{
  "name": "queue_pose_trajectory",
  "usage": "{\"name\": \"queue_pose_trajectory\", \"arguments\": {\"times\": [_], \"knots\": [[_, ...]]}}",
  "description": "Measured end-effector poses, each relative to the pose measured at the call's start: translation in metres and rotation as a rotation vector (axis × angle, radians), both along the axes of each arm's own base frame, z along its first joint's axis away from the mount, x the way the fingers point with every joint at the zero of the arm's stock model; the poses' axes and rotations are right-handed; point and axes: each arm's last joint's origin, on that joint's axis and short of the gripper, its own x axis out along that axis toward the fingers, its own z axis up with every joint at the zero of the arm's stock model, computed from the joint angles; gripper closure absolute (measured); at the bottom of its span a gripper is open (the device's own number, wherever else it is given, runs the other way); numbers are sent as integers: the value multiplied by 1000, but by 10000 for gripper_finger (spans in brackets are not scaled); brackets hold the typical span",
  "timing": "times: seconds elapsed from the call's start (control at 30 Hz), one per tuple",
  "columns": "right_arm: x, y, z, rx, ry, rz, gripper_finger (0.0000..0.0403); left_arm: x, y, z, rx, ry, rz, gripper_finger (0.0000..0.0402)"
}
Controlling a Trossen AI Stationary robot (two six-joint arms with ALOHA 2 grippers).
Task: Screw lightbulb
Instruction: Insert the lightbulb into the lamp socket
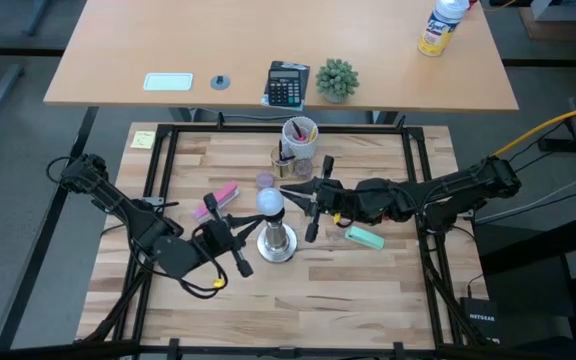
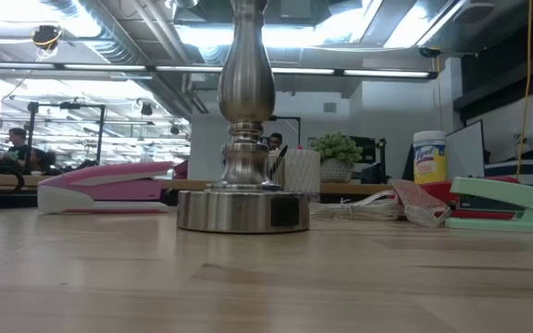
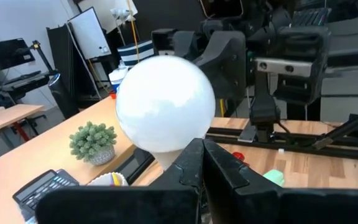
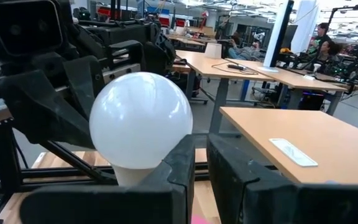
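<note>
The lightbulb (image 1: pixel 270 201) sits on top of the silver socket stand (image 1: pixel 277 243), near the middle of the wooden surface (image 1: pixel 388 290), with one claw on either side of it.

The left claw (image 1: pixel 241 228) reaches in from the stand's left. Its fingers (image 3: pixel 194 167) are shut tight together with nothing between them, and in the left wrist view their tips lie right in front of the bulb's neck; whether they touch the glass cannot be told.

The right claw (image 1: pixel 306 200) comes in from the opposite side, just beside the bulb. In the right wrist view its fingers (image 4: pixel 182 163) stand only a narrow slit apart, their tips at the bulb's lower edge. They do not wrap around the bulb, and no object shows in the slit.

A pink stapler (image 1: pixel 220 199) lies just behind the left claw, and a mint-green stapler (image 1: pixel 365 237) lies on the near side of the right arm, a little to the right of the right claw. Beyond the right claw, toward the far edge of the surface, stands a cup of pens (image 1: pixel 300 137), with a small purple cap (image 1: pixel 264 181) nearer the bulb. In the low view the stand's round base (image 2: pixel 242 209) rests flat on the wood, the pink stapler to one side and the green one to the other.
</note>
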Motion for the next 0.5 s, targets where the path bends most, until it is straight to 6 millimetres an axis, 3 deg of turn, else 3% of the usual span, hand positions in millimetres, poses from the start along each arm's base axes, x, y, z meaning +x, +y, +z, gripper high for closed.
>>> {"name": "queue_pose_trajectory", "arguments": {"times": [0.5], "knots": [[0,-2,0,-1,5,-67,355,-5,-8,1,-7,-10,-29,400]]}}
